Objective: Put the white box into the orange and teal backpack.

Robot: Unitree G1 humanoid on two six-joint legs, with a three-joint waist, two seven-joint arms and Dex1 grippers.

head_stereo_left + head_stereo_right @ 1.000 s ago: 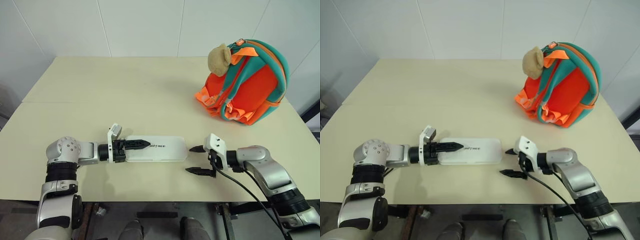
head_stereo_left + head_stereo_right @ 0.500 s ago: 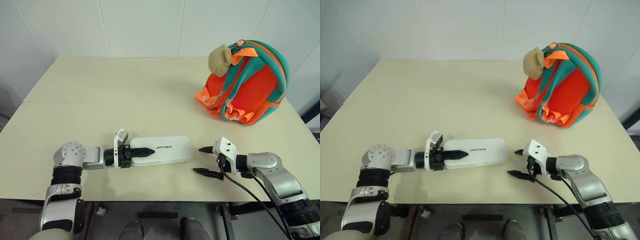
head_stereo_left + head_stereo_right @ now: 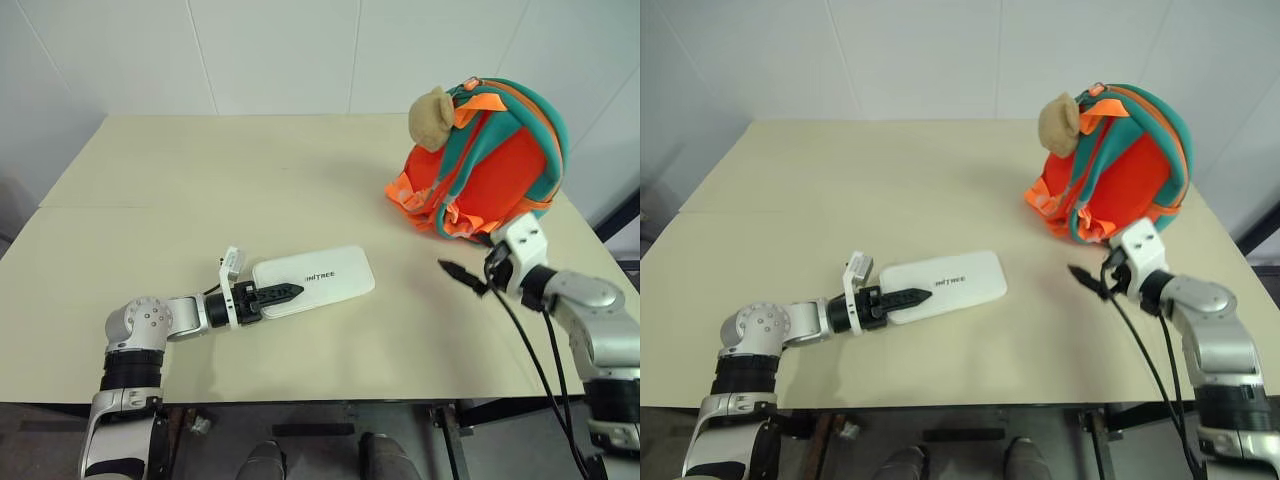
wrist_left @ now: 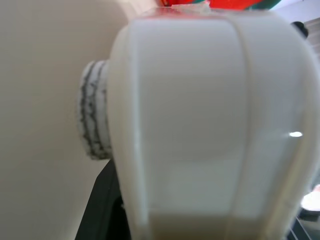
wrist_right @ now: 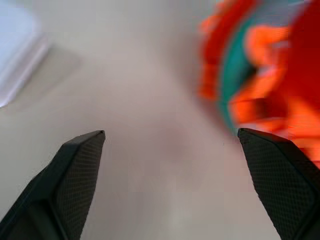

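Box (image 3: 313, 281) in left claw (image 3: 275, 294) (clamped); backpack (image 3: 492, 165) upright.

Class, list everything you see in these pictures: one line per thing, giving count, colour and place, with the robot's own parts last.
table: one, cream, spanning the scene in front of a white wall.
white box: one, white with small dark lettering, near the table's front, its far end resting on the top.
backpack: one, orange with teal trim and straps, standing at the table's far right.
bear charm: one, tan, hanging at the backpack's upper left.
left gripper: one, black fingers, clamped on the near end of the white box.
right gripper: one, black fingers spread wide, holding nothing, above the table just in front of the backpack.
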